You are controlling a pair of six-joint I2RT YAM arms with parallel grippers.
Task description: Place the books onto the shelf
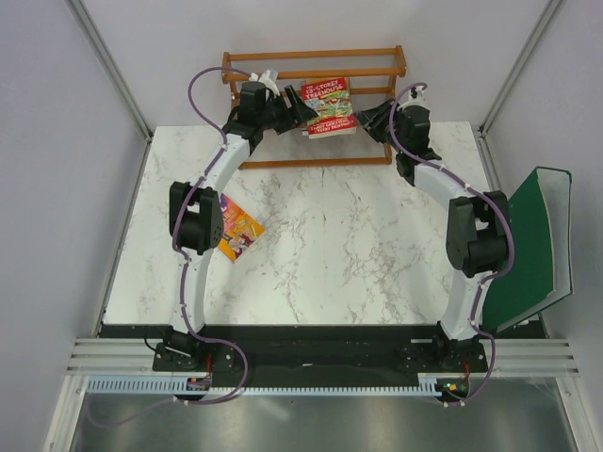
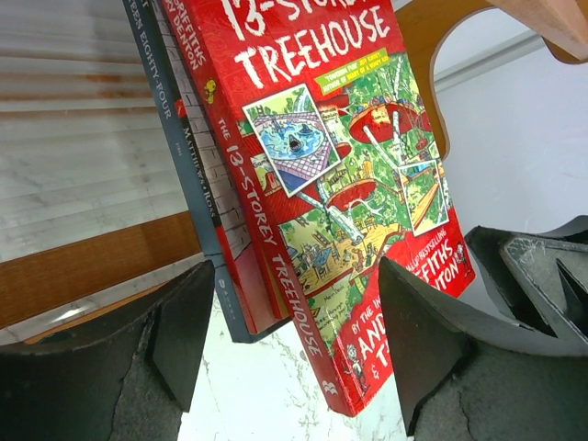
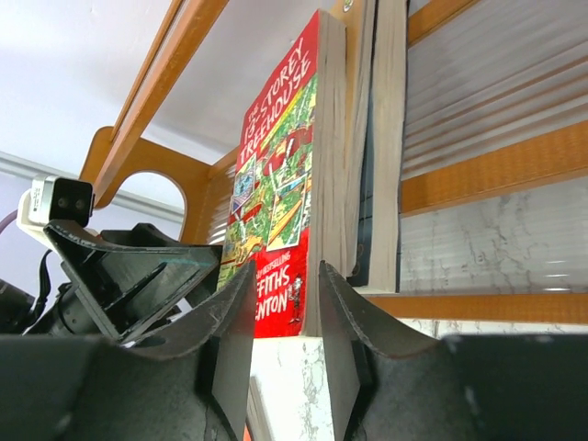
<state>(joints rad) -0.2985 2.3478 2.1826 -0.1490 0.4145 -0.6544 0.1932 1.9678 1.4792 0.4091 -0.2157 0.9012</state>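
Observation:
The red cartoon-covered book (image 1: 330,106) stands leaning in the brown wooden shelf (image 1: 316,66), with a dark blue book (image 2: 184,175) and another red one behind it. My left gripper (image 1: 303,113) is open just left of it. In the left wrist view the red book's (image 2: 349,211) lower corner hangs between the wide-spread fingers (image 2: 175,322). My right gripper (image 1: 369,118) is open at the book's right edge. The right wrist view has the red book's (image 3: 294,184) bottom just beyond the parted fingertips (image 3: 234,331). A purple and orange book (image 1: 240,234) lies flat on the table, partly under the left arm.
A large green binder (image 1: 532,245) leans at the table's right edge beside the right arm. The shelf's rails (image 3: 496,175) and side post (image 3: 138,170) stand close around both grippers. The white marble table (image 1: 339,245) spreads between the arms.

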